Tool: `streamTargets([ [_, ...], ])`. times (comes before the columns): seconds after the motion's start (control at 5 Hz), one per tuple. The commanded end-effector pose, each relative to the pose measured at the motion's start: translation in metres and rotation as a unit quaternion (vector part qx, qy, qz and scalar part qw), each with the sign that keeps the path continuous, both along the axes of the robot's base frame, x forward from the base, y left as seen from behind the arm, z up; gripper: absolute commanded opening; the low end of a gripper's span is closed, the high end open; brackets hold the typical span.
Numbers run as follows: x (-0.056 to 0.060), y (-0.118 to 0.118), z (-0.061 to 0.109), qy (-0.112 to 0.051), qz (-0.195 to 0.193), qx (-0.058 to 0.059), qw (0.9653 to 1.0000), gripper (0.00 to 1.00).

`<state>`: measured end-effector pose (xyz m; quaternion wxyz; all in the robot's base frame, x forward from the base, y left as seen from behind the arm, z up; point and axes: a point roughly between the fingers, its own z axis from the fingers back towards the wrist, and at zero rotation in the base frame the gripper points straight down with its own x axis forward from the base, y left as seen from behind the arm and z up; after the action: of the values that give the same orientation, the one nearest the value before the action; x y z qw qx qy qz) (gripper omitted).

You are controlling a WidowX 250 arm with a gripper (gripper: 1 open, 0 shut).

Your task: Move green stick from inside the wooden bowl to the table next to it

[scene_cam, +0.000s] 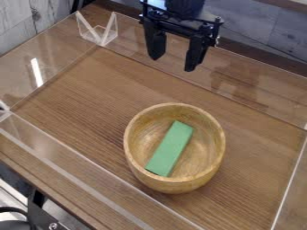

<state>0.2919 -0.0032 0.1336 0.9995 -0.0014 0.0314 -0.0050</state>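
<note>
Barely begun: green stick [171,148] lying flat inside wooden bowl [140,167], untouched; gripper [175,52] spread wide and empty, well above and behind; reach, grasp, lift, placement on table [84,99] all left

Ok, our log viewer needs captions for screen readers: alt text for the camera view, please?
A green stick lies flat inside a wooden bowl on a brown table with clear acrylic walls. The robot's black hand hangs open above the table behind the bowl, touching nothing.
</note>
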Motion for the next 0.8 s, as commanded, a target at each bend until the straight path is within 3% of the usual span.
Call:
streamTargets([
  [0.0, -0.016, -0.004, -0.008, 0.003, -0.005, -0.001, 1.0000, 1.00],
  [0.2, -0.040, -0.011, -0.021, 0.007, -0.013, -0.004, 0.9999, 1.00],
  [0.4, -0.053, -0.018, -0.031, -0.001, -0.022, -0.003, 0.9998, 1.00],
  [0.6, -0.058, -0.026, -0.041, -0.008, -0.022, -0.004, 0.9997, 1.00],
])
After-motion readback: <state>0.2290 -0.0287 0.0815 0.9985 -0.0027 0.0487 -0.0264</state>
